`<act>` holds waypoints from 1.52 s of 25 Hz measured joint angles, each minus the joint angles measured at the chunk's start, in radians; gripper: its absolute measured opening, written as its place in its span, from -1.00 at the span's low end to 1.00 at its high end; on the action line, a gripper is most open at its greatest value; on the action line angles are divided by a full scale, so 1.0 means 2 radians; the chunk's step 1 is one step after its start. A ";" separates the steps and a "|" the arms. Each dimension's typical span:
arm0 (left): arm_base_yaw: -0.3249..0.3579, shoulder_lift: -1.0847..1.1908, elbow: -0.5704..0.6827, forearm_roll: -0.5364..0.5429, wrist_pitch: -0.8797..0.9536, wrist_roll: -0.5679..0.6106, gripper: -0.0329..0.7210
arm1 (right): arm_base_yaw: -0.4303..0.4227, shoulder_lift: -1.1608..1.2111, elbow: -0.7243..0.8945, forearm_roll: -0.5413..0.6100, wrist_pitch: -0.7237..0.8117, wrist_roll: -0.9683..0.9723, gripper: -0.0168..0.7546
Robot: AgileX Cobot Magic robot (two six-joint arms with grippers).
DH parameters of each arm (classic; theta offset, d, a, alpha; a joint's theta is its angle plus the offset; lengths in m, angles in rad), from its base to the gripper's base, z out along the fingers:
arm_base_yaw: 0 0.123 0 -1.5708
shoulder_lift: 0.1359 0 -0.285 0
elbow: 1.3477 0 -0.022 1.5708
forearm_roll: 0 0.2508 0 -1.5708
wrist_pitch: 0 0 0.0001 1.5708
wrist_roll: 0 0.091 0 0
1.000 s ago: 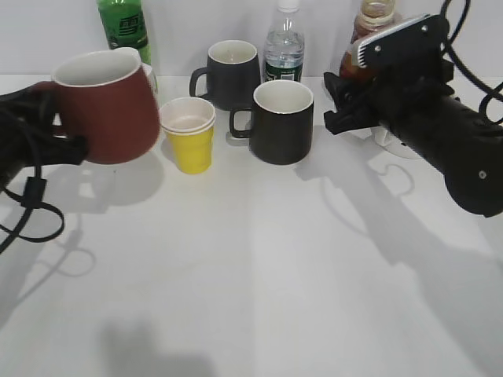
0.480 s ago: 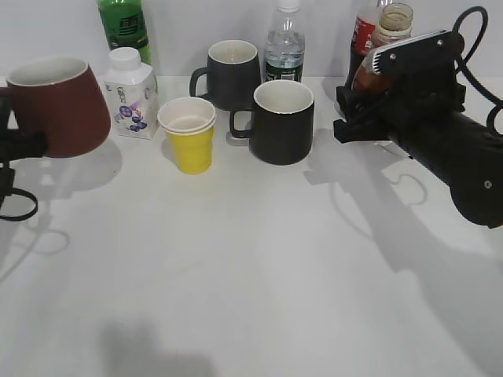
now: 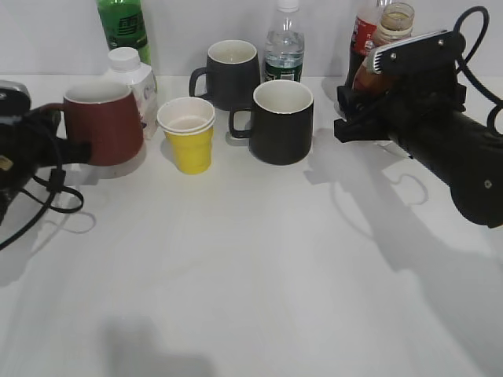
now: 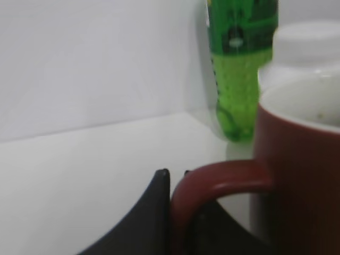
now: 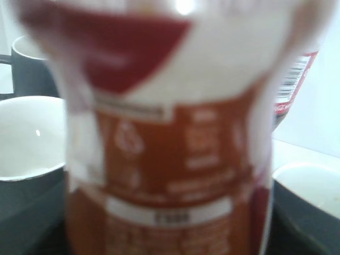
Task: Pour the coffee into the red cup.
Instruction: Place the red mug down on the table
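Observation:
The red cup point(image 3: 104, 126) is upright at the far left, low over the table beside a white carton; I cannot tell whether it touches the table. My left gripper point(image 3: 72, 149) is shut on its loop handle, which also shows in the left wrist view point(image 4: 212, 178) between the black fingers point(image 4: 178, 178). My right gripper point(image 3: 355, 110) is shut on the coffee bottle point(image 3: 391, 27) and holds it upright at the back right, its neck uncapped. The bottle's brown-orange label fills the right wrist view point(image 5: 170, 154).
A yellow paper cup point(image 3: 187, 137), a black mug point(image 3: 283, 122) and a dark grey mug point(image 3: 232, 72) stand between the arms. Behind are a green bottle point(image 3: 123, 27), a water bottle point(image 3: 283, 49), the white carton point(image 3: 132, 78) and a cola bottle point(image 3: 363, 35).
My left gripper swung the red cup from raised and tilted at the left edge, down and right to upright beside the carton. My right arm shifted slightly right early, then held still.

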 joint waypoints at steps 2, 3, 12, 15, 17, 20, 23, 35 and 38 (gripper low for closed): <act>0.000 0.013 -0.003 0.000 0.000 0.000 -0.79 | 0.000 0.000 0.000 0.000 0.000 0.000 0.35; 0.000 0.017 -0.003 0.000 0.000 0.000 -0.79 | 0.000 0.000 0.000 0.000 0.000 0.000 0.35; 0.000 0.042 -0.013 0.014 -0.011 -0.002 -0.80 | 0.000 0.000 0.000 0.001 0.000 -0.001 0.35; 0.000 0.044 -0.013 0.014 -0.012 -0.002 -0.80 | 0.000 0.000 0.000 0.001 0.000 -0.001 0.35; 0.000 0.044 -0.013 0.014 -0.012 -0.003 -0.78 | 0.000 0.000 0.000 0.001 0.000 -0.001 0.35; -0.001 0.044 -0.008 0.016 -0.020 -0.005 -0.62 | 0.000 0.000 0.000 0.001 0.000 -0.002 0.35; -0.005 0.044 0.002 0.014 -0.023 -0.006 -0.39 | 0.000 0.000 0.000 0.001 0.000 -0.002 0.35; -0.029 0.031 0.030 0.009 -0.030 -0.007 -0.18 | 0.000 0.005 0.001 0.001 0.000 -0.002 0.35; -0.030 0.011 0.040 -0.005 -0.026 -0.007 -0.17 | 0.000 0.019 0.001 0.001 -0.001 -0.001 0.35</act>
